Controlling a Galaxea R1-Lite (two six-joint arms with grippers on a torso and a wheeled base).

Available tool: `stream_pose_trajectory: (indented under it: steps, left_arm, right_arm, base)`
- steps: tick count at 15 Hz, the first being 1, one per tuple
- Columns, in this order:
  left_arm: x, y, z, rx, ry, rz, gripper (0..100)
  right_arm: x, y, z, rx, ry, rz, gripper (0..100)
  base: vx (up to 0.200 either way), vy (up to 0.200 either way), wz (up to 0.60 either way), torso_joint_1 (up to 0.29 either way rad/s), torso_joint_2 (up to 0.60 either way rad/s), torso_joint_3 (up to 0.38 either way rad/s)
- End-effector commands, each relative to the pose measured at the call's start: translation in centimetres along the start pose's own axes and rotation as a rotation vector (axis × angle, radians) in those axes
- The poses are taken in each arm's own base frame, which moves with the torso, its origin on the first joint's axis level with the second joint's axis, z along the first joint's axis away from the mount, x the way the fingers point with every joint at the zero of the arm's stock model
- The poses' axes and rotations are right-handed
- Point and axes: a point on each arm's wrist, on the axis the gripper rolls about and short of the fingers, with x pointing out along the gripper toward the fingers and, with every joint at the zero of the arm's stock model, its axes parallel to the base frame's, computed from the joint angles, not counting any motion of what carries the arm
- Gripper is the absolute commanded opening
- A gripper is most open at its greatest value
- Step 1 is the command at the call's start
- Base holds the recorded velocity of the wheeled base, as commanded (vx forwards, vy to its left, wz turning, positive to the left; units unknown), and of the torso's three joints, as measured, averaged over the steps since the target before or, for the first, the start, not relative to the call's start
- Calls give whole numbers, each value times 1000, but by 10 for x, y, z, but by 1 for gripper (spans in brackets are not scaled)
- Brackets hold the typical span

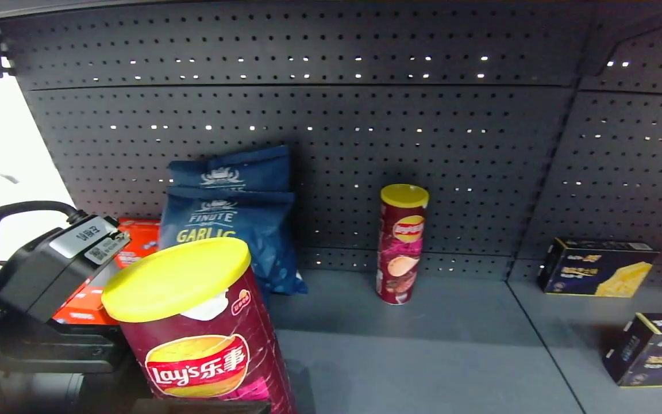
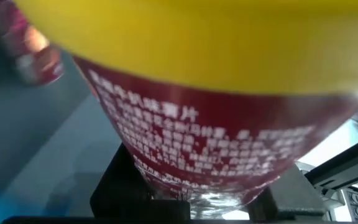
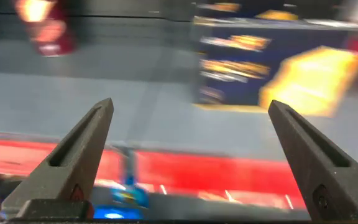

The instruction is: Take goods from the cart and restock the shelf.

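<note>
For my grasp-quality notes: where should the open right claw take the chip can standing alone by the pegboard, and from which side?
Probably around its mid-body, coming from the front with a finger on either side. The chip can stands upright with its round wall bare to the left and right, while the pegboard seems close behind it. The right claw is open.

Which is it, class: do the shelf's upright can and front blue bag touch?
Apart. Head view shows bare shelf between the upright can and the front blue bag.

Two cans (image 1: 204, 339) (image 1: 401, 247), two blue bags (image 1: 233, 241) (image 1: 233, 169), two navy boxes (image 1: 595, 267) (image 1: 653, 351)
</note>
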Motion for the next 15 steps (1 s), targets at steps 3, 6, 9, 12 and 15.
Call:
stream_pose_trajectory:
  steps: [3,6,9,12,15]
  left_arm:
    - [0,1,-1,-3,1,2,0]
    - [-1,1,0,1,-2,5,0]
    - [-1,1,0,-2,-1,6,0]
    - [-1,1,0,-2,-1,8,0]
    - [-2,1,-1,-5,0,14,0]
  right_arm:
    - [0,0,0,0,1,0,100]
    - [0,0,0,0,1,0,100]
    - [0,0,0,-1,2,0,100]
    - [0,0,0,0,2,0,100]
    - [0,0,0,-11,4,11,100]
  base:
    - [0,0,0,0,0,0]
    - [0,0,0,0,0,0]
    - [0,0,0,0,0,0]
    - [0,0,0,0,0,0]
    - [0,0,0,0,0,0]
